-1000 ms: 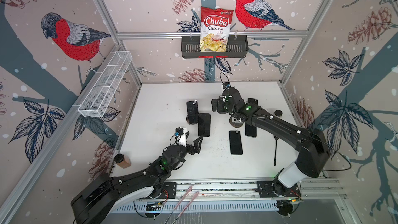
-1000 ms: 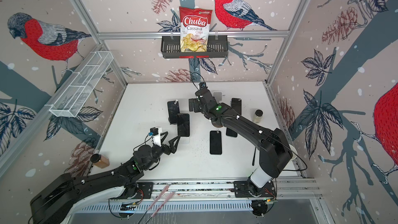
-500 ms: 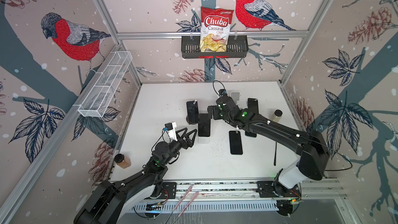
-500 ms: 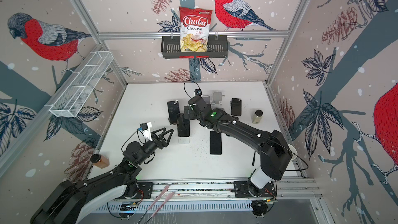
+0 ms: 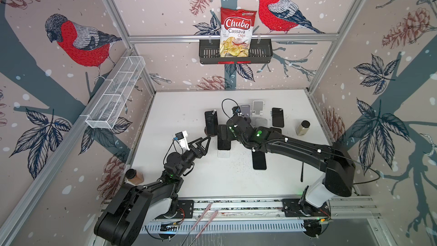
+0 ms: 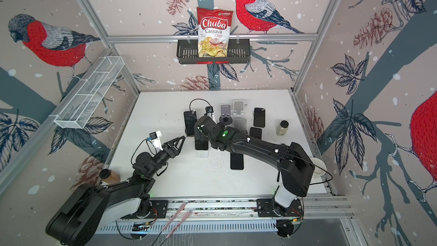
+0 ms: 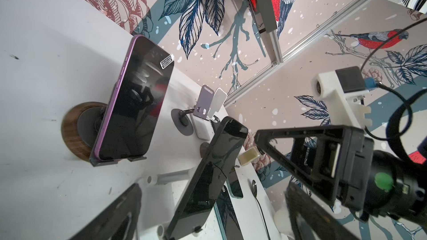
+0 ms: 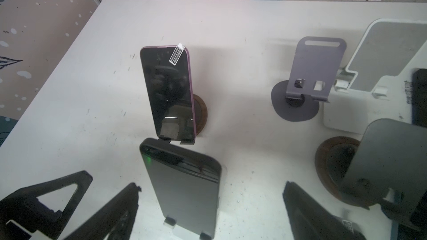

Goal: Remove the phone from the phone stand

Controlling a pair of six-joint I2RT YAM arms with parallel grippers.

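Note:
A black phone [image 5: 224, 140] [image 8: 182, 190] leans upright on a white stand [image 5: 224, 154] in mid table. Just behind it a purple-edged phone [image 5: 211, 120] [image 8: 167, 93] leans on a stand with a round wooden base [image 8: 201, 111]. My right gripper [image 8: 211, 184] is open, still short of the black phone. My left gripper [image 5: 204, 141] is open too. It hovers left of the black phone and points at it. In the left wrist view the black phone [image 7: 208, 176] stands ahead of the jaws.
Three empty stands sit behind my right arm: purple [image 5: 245, 111], white [image 5: 257, 108] and grey [image 5: 260, 123]. Phones lie flat [image 5: 277, 117] [image 5: 259, 160]. A spice jar [image 5: 302, 127] stands at the right, a brown jar [image 5: 134, 176] at the left edge, a black spoon [image 5: 302, 173] at the front right.
My right gripper has moved toward the front of the table and slightly left, closer to the black phone. My left gripper has risen and drawn back to the left, away from the black phone. Both stayed open.

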